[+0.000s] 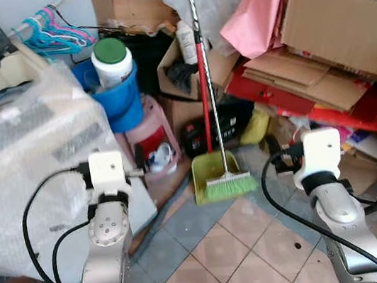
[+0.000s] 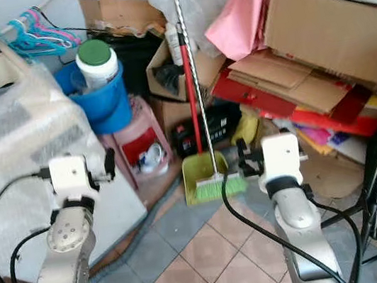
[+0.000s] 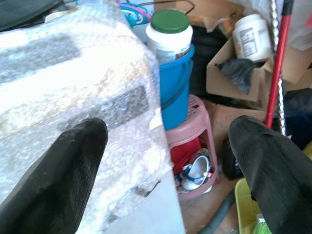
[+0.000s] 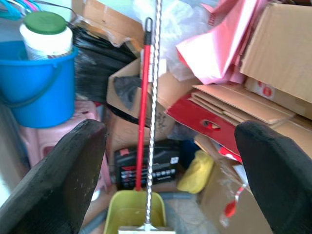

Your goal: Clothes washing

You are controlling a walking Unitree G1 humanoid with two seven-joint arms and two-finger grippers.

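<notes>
One blue bucket (image 1: 118, 99), one green-lidded white jar (image 1: 112, 60) at its twelve o'clock, one pink stool (image 1: 153, 136), one yellow-green dustpan (image 1: 211, 174), one green broom (image 1: 230, 185), two open grippers.

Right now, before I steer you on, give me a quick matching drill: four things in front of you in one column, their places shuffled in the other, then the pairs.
Things:
1. white jar
2. blue bucket
3. green broom head
4. black battery

Places:
A. on the pink stool
B. in the yellow-green dustpan
C. in the blue bucket
D. on the floor behind the dustpan

Pairs: 1-C, 2-A, 3-B, 4-D
</notes>
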